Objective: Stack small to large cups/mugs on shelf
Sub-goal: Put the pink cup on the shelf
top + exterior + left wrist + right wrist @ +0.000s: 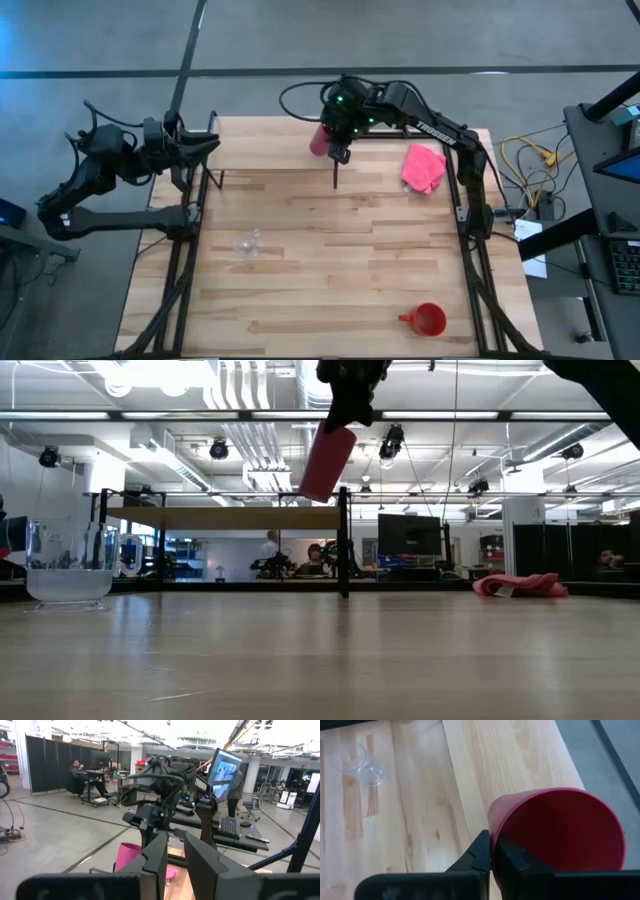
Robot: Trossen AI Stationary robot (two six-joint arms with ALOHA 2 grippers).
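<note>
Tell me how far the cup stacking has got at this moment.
Nothing is stacked yet. The right gripper holds the pink tumbler tilted in the air above the shelf. The glass cup and red mug stand apart on the table, untouched. The left gripper waits at the table's far left corner.

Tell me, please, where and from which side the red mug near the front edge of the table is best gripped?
The red mug stands upright with its mouth open to the top, its handle pointing toward the left arm's side. I would come straight down and pinch the rim on the side away from the handle, one pincer finger inside. The right pincer is shut on the pink tumbler.
</note>
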